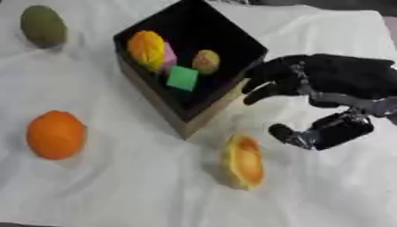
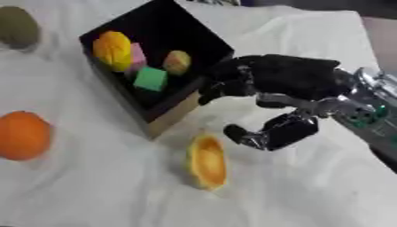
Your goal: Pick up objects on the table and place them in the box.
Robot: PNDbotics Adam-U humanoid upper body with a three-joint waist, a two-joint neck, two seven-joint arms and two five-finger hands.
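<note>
Fingers (image 2: 221, 91) of right hand (image 2: 287, 82) parted and empty, hovering beside box (image 1: 203, 116), above yellow-orange fruit (image 1: 243, 162) on counter (image 1: 139, 186), orange (image 1: 55, 134) well apart.

The box (image 1: 186, 116) blocks the middle of the surface (image 1: 116, 190). Bare cloth lies open between the orange (image 1: 55, 134) and the box; the right hand (image 2: 287, 84) crowds the box's right edge above the melon slice (image 2: 207, 162).

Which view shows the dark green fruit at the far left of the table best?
The left eye view: the green fruit appears whole there, on the white cloth, left of the box. In the right eye view it is cut by the left edge.
</note>
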